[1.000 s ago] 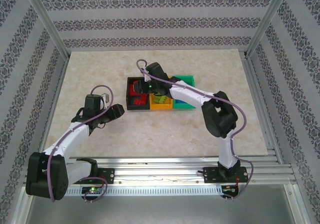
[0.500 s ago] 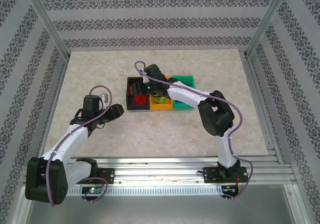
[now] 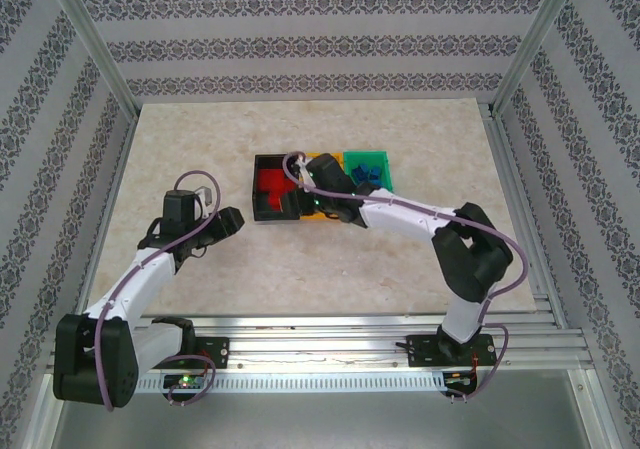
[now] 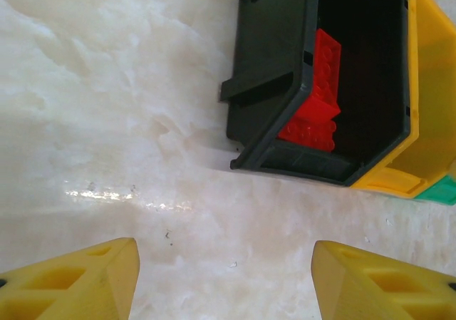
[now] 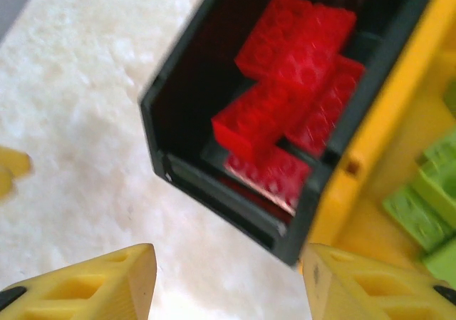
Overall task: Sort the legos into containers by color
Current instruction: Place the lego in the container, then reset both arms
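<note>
Three containers [image 3: 270,212] side by side, legos [image 5: 292,56] inside

Pale marble-pattern surface [image 3: 200,139], mostly matte, with one faint glare streak [image 4: 121,195] in the left wrist view. Back wall [image 3: 320,39] and side walls [image 3: 40,169] are papered white with grey ornamental bands. Bare aluminium posts [image 3: 95,44] slant up from the back corners. Slotted aluminium rail [image 3: 330,324] runs along the near edge. Light is even, shadows soft.
</note>
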### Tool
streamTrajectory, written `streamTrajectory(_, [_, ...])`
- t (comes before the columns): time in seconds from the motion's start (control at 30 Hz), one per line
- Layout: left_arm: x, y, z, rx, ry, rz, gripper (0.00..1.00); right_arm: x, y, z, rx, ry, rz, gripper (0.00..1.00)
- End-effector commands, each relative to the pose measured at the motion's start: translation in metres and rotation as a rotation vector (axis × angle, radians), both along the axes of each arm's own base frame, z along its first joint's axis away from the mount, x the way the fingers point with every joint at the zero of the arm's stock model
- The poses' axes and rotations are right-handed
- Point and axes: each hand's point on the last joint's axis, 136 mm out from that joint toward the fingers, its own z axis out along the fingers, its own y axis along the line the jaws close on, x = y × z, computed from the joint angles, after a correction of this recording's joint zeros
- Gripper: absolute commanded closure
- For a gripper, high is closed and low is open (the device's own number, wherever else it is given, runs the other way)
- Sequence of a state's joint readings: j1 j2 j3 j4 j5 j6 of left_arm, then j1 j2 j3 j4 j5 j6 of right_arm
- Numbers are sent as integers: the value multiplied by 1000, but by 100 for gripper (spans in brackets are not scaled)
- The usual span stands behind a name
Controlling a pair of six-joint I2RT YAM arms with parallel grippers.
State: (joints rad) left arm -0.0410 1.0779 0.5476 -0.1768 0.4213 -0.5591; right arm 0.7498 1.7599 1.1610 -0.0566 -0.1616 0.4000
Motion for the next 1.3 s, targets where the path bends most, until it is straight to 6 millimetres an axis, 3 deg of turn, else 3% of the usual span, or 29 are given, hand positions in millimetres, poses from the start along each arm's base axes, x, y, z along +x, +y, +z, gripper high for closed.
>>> streamTrajectory(0.0, [-2,17,11,35,-52,72,35,-9,-20,-6,-60,-68,-36,43])
streamTrajectory(0.1, [-6,30,18,80,-93,123,35,-18,-44,-16,-109,-74,-98,43])
streamTrajectory(0.2, [-12,44,27,156,-123,164,35,-22,-67,-14,-143,-105,-152,42])
streamTrajectory(0.4, [-23,76,51,327,-227,255,16,-21,-116,11,-192,-211,-255,43])
streamTrajectory(0.67, [-33,97,73,458,-295,317,3,-18,-192,52,-212,-340,-429,41])
streamTrajectory(0.87, [-31,107,79,477,-316,380,0,-21,-260,67,-178,-386,-618,32])
streamTrajectory(1.0, [-31,120,82,505,-328,455,0,-27,-316,73,-110,-387,-838,12])
streamTrajectory(1.13, [-25,126,85,529,-379,490,0,-31,-364,64,20,-378,-1011,3])
streamTrajectory(1.27, [-17,140,82,555,-384,577,0,-36,-401,58,29,-405,-1152,2])
